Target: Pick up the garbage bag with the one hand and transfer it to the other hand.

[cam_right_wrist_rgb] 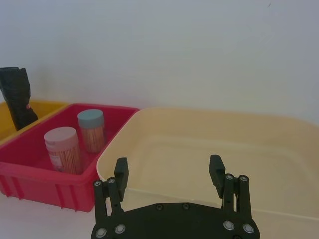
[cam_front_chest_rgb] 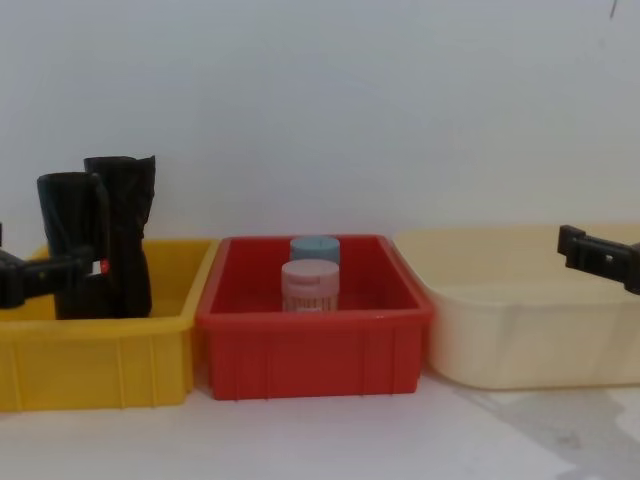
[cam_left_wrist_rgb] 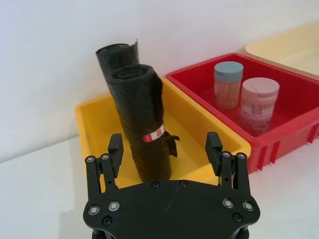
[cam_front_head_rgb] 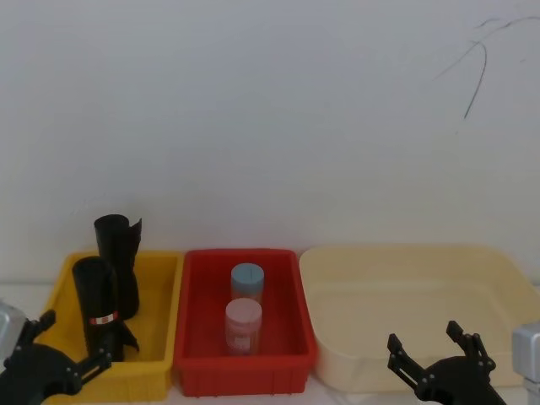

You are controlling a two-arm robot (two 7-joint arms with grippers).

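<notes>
Two crinkly plastic rolls [cam_front_chest_rgb: 120, 200], red-banded garbage bag [cam_left_wrist_rgb: 142, 114] just beyond empty, wide-open left jaws, right jaws likewise, three rectangular bins [cam_front_head_rgb: 245, 255], two cylindrical jars [cam_front_head_rgb: 243, 325]

Left gripper [cam_front_head_rgb: 74, 340] [cam_left_wrist_rgb: 164, 141]: low at the robot's left, reaching forward; in the chest view it enters from the left edge.
Left jaws: spread wide apart, fingers straight and parallel.
Right gripper [cam_front_head_rgb: 423, 335] [cam_right_wrist_rgb: 168, 163]: low at the robot's right, pointing forward; in the chest view it enters from the right edge, slightly higher up.
Right jaws: spread equally wide, fingers parallel.
</notes>
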